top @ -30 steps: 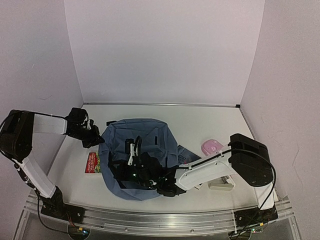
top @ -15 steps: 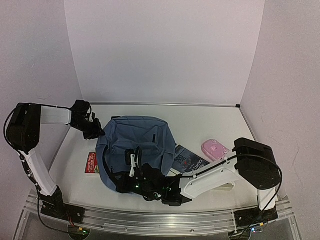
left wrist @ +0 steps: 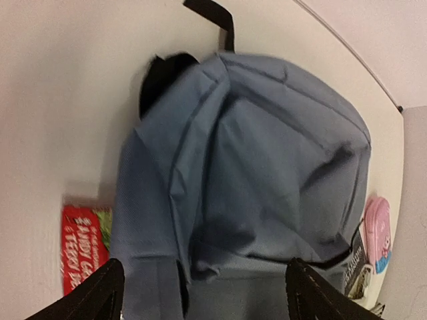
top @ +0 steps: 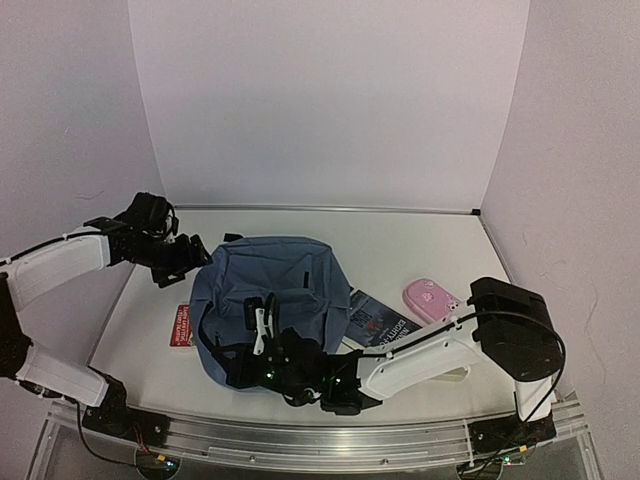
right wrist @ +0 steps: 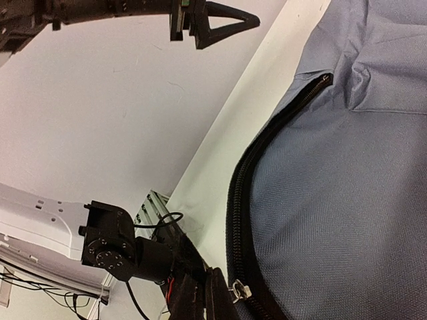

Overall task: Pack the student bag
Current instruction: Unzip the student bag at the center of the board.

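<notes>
As seen from above: student bag (top: 270, 290) flat on table (top: 420, 250).
Top: left gripper (top: 200, 258) just beside far-left corner, right gripper (top: 295, 372) at near edge. Left wrist: fingers (left wrist: 100, 297) spread wide, bag framed between. Right wrist: fingers (right wrist: 203, 297) pressed together on zip edge.

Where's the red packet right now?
Top view: the red packet lies on the table at the student bag's left edge, just nearer the bases than the left claw.
</notes>
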Controlling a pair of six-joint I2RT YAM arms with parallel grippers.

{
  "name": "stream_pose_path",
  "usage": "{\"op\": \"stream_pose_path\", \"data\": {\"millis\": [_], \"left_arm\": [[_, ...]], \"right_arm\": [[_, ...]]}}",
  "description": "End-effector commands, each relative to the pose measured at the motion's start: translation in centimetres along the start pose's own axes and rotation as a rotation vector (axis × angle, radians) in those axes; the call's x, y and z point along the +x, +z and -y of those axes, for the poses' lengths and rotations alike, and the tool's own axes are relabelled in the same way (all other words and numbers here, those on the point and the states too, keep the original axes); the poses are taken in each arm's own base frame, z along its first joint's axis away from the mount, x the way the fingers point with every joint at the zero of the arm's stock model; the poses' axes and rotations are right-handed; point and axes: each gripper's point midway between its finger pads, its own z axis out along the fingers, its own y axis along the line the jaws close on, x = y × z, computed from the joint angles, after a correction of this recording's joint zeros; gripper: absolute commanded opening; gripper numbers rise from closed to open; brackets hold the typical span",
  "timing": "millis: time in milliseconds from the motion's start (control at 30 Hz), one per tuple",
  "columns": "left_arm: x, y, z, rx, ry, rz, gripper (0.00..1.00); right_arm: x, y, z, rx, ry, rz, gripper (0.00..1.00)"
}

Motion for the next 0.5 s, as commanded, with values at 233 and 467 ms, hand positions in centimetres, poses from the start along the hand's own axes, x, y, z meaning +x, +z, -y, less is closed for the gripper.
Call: {"op": "stream_pose_path", "data": {"millis": [233,467], "left_arm": [[11.3,-2.8,-2.5,-0.028,-0.153,-0.249,0.77],[13.7,-2.0,-1.7,0.039,-0.171,-0.336,0.75]], "right_arm": [[-1.9,0.3,-2.9,-0.054,-0.003,0.064,0.0],[-1.5,0.8,-2.3,-0.032,-0.013,0.058,0.0]]}}
